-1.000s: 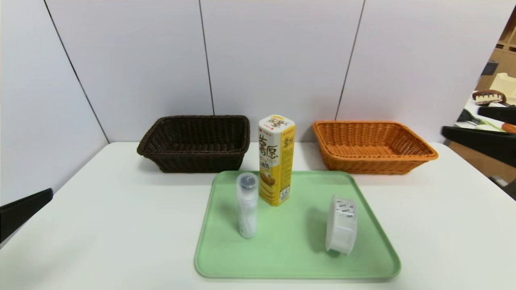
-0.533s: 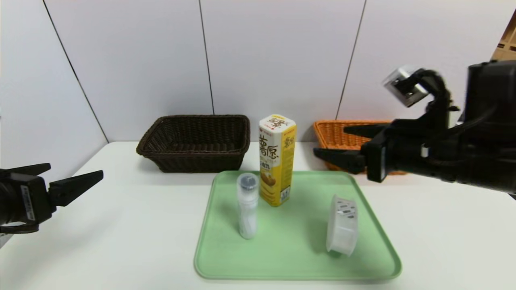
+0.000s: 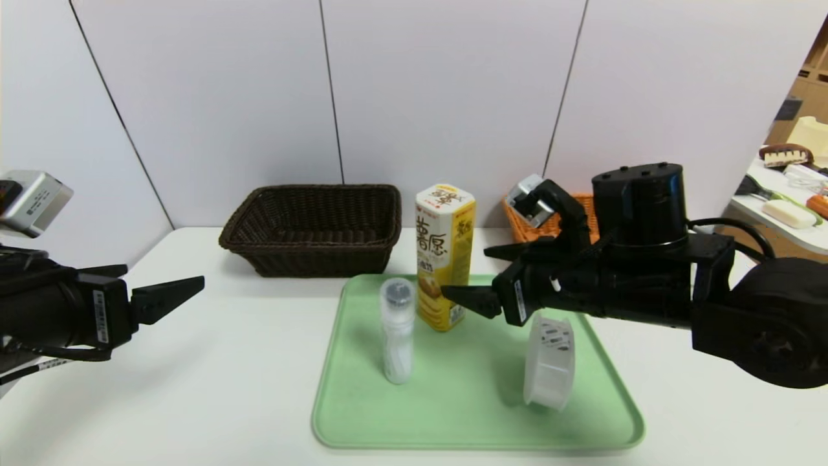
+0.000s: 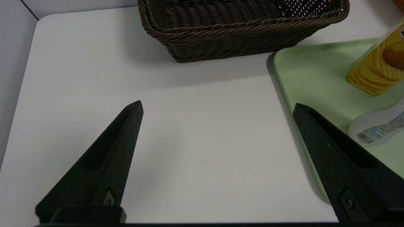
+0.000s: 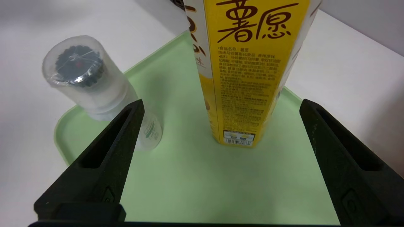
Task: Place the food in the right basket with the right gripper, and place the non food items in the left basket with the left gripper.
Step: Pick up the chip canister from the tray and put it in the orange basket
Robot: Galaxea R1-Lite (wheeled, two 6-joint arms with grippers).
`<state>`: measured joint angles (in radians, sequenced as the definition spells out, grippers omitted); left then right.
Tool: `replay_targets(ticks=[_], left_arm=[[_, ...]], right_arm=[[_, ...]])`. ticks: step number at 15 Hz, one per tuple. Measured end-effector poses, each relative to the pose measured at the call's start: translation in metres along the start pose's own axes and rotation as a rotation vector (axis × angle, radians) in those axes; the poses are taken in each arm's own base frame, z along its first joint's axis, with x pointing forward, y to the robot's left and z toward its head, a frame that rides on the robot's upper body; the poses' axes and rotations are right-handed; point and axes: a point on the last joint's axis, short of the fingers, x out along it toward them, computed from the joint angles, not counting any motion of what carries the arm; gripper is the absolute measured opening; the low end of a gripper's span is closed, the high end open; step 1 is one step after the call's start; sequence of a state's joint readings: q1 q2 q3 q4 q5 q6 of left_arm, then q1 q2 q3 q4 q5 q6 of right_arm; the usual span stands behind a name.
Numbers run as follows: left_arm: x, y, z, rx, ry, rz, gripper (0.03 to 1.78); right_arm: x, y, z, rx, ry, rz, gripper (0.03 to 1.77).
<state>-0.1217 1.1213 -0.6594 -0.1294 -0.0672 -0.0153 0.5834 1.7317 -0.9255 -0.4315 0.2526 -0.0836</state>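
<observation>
My right tool (image 3: 475,275) is spread wide and released, grasping nothing, just beside the potato-crisp carton (image 3: 445,259), its fingers pointing toward it. The carton stands upright near the back edge of the green tray (image 3: 479,414), its long axis vertical, its top end carrying a white panel; a yellow side panel with brown characters faces my right wrist. Beside it on the tray, nearer me, the slim white bottle (image 3: 398,333) also stands upright, its dark cap up. Toward the tray's right side, the round white plastic tub (image 3: 548,364) rests on its edge. Beyond the tray sit the dark brown wicker basket (image 3: 314,226) on the left and the orange wicker basket (image 3: 517,223), partly hidden behind my right arm. My left tool (image 3: 165,281), also released and wide, hovers over the white counter (image 3: 246,388), left of the tray.
</observation>
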Motion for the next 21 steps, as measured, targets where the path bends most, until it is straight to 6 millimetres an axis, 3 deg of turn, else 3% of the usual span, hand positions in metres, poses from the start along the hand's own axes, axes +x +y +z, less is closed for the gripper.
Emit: replay_targets(ticks=[12,21], left_arm=[[0.007,0.001,0.004,0.004,0.007,0.056,1.69],[0.008,-0.002,0.001,0.008,0.017,0.036,1.69]], right_arm=[[0.043,-0.001,-0.004,-0.006,-0.017,0.022,1.7],[0.061,-0.009,-0.006,-0.005,-0.033,0.006,1.7]])
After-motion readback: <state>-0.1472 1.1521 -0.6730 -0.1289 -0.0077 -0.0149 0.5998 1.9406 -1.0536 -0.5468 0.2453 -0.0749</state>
